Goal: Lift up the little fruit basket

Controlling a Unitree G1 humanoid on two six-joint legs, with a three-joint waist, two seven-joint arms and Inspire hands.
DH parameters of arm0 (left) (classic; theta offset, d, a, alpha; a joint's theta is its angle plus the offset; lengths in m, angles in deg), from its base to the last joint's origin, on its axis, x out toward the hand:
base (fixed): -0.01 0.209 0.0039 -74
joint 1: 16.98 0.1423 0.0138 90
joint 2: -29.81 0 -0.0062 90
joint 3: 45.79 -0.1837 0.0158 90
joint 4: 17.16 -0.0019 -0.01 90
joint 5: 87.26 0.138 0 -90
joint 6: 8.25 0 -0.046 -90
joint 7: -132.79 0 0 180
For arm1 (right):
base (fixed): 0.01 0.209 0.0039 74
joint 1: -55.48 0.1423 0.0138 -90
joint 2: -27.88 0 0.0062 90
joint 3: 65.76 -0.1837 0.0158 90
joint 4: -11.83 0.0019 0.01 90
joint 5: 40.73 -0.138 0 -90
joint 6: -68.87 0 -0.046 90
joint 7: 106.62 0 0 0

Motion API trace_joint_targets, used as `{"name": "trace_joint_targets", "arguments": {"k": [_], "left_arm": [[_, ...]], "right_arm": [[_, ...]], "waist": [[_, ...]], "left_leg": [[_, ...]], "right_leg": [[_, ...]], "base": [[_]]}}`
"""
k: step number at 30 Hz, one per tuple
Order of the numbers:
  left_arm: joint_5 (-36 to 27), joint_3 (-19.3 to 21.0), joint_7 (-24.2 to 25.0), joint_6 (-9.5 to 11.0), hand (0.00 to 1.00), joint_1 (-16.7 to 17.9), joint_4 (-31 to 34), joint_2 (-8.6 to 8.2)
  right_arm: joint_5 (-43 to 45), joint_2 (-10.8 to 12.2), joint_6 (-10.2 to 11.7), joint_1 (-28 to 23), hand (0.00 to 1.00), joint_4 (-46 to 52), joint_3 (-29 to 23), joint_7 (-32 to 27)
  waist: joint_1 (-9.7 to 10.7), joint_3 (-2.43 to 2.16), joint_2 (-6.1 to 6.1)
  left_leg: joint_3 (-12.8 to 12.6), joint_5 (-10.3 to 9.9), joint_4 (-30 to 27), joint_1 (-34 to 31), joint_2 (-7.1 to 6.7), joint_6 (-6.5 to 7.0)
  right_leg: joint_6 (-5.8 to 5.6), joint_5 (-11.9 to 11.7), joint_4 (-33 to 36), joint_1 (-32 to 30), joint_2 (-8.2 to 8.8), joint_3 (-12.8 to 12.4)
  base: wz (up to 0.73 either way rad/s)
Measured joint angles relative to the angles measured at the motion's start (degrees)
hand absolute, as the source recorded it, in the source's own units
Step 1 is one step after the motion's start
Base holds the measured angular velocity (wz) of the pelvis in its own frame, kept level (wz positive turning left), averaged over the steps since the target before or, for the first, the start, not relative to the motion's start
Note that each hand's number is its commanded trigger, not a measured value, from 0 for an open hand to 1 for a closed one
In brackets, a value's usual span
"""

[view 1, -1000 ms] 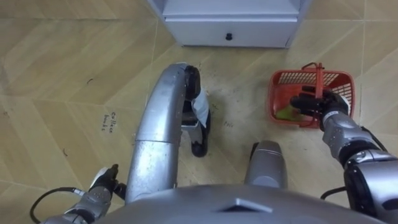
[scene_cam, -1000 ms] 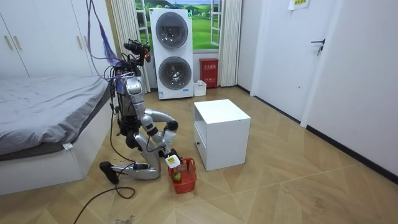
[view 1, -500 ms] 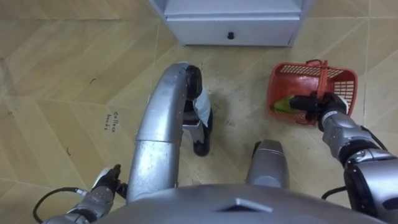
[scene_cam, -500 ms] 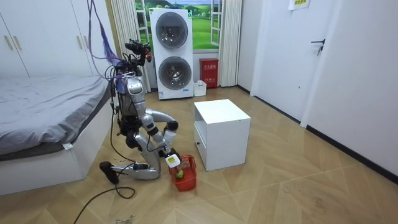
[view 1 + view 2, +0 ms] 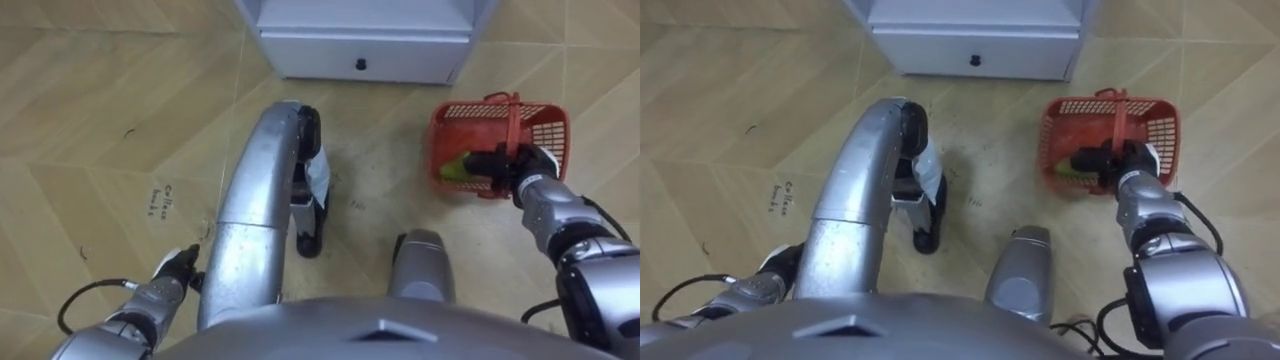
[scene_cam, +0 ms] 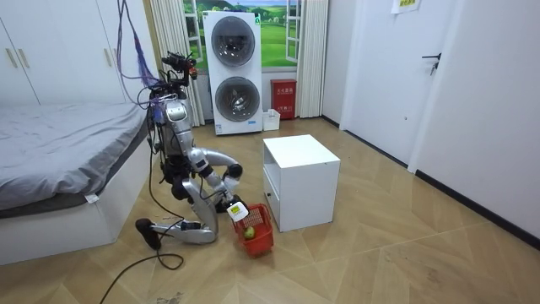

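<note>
A humanoid robot kneels low on a wooden floor (image 5: 90, 120), between a bed (image 6: 59, 160) on the room view's left and a white cabinet (image 6: 301, 181) on its right. Two stacked washing machines (image 6: 235, 72) stand against the far wall behind it.

Seen from the robot's head, looking down, the cabinet's bottom drawer (image 5: 360, 45) with a small dark knob lies straight ahead. The red basket (image 5: 548, 128), made of plastic mesh, sits to the robot's right, near the cabinet's front corner. The right hand (image 5: 520, 165) reaches out to the basket, and its dark fingers are clenched round the basket's upright handle (image 5: 515, 118). A green fruit (image 5: 455, 168) lies inside, against the basket's near wall. In the room view the basket (image 6: 257, 232) is at that hand, beside the robot's knee; whether its base touches the floor cannot be told.

The left hand (image 5: 168, 282) is low at the robot's left side, close to the floor. Its fingers are released.
</note>
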State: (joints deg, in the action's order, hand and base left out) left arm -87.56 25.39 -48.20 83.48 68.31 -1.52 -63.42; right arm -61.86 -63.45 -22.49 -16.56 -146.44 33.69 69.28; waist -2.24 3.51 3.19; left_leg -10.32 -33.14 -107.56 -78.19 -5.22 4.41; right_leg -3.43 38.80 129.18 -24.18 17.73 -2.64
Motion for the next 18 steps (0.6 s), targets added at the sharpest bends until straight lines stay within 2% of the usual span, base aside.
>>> {"name": "trace_joint_targets", "arguments": {"k": [2, 4, 6, 7, 8, 10, 13, 14, 15, 18], "left_arm": [[0.04, 0.13, 0.07, -0.06, 0.00, -1.40, -0.07, 0.00], [0.02, 0.72, 0.04, -0.09, 0.00, -2.36, -0.79, -0.12], [0.00, 0.85, 0.04, -0.77, 0.00, -2.96, -0.87, -0.19], [0.01, 0.85, 0.07, -0.98, 0.00, -3.05, -0.75, -0.18], [0.08, 0.93, 0.03, -1.53, 0.00, -3.30, -0.62, -0.20], [0.15, 1.80, -0.02, -1.99, 0.00, -3.33, -0.50, -0.34], [0.47, 4.65, -0.13, -3.06, 0.00, -3.23, -0.43, -0.48], [0.50, 5.32, -0.13, -3.25, 0.00, -2.77, -0.48, -0.50], [0.51, 6.55, -0.23, -3.89, 0.00, -2.70, -0.15, -0.51], [2.68, 9.45, -1.10, -4.65, 0.00, -1.97, 0.62, -0.29]], "right_arm": [[1.46, 0.28, -0.03, 0.55, 1.00, 0.40, 0.08, 0.01], [2.32, 0.51, -0.11, 1.29, 1.00, 0.55, 0.58, 0.02], [3.39, 0.59, -1.35, 1.47, 1.00, 2.37, 0.61, 0.12], [3.40, 0.60, -1.51, 1.66, 1.00, 2.72, 0.73, 0.14], [3.46, 0.63, -2.03, 2.09, 1.00, 3.20, 1.34, 0.37], [3.71, 1.14, -2.48, 2.92, 1.00, 3.38, 2.25, 0.65], [3.81, 1.77, -2.53, 3.63, 1.00, 6.36, 3.42, 1.95], [4.03, 1.82, -2.53, 3.62, 1.00, 7.05, 3.41, 2.04], [4.10, 1.93, -2.52, 3.45, 1.00, 8.61, 3.41, 2.26], [6.10, 3.42, -2.50, 2.80, 1.00, 11.26, 3.42, 2.31]], "waist": [[0.09, -0.06, 0.28], [-0.17, -0.10, 0.35], [-1.31, -0.18, 0.05], [-1.44, -0.21, -0.05], [-1.93, -0.29, -0.33], [-2.94, -0.45, -0.56], [-3.99, -0.57, -0.59], [-4.11, -0.57, -0.59], [-4.15, -0.58, -0.46], [-4.29, -0.63, -0.23]], "left_leg": [[0.17, -0.22, -0.21, 0.02, -0.52, 0.46], [0.25, -0.64, -0.03, 0.40, -0.17, 1.41], [0.34, -1.07, 1.78, 2.04, 0.53, 2.22], [0.39, -1.08, 2.90, 2.53, 0.55, 2.28], [0.51, -0.88, 5.45, 3.91, 0.72, 2.59], [0.68, -0.43, 10.52, 6.75, 1.53, 2.74], [0.76, 2.83, 24.08, 13.87, 1.67, 2.79], [0.80, 3.46, 26.27, 15.06, 1.57, 2.75], [0.95, 4.60, 30.29, 17.56, 1.37, 2.65], [1.56, 6.92, 38.91, 23.27, 1.45, 1.71]], "right_leg": [[0.24, 0.22, -0.72, 0.43, -0.28, 0.17], [-0.20, 0.85, -2.38, 1.03, -1.55, -0.18], [-0.74, 1.29, -6.61, 1.49, -3.93, -1.54], [-0.80, 1.32, -8.26, 1.45, -4.30, -1.73], [-0.82, 1.33, -11.98, 1.39, -4.88, -1.93], [-0.88, 1.36, -19.47, 1.52, -4.97, -2.11], [-1.18, 1.24, -39.43, 4.96, -3.55, 0.03], [-1.43, 1.12, -42.75, 5.82, -3.33, 0.38], [-2.28, 0.66, -48.95, 7.55, -2.72, 1.02], [-3.04, -1.35, -64.22, 13.00, -2.77, 1.57]], "base": [[0.07], [-0.01], [-0.17], [-0.19], [-0.24], [-0.40], [-0.39], [-0.37], [-0.47], [-0.42]]}}
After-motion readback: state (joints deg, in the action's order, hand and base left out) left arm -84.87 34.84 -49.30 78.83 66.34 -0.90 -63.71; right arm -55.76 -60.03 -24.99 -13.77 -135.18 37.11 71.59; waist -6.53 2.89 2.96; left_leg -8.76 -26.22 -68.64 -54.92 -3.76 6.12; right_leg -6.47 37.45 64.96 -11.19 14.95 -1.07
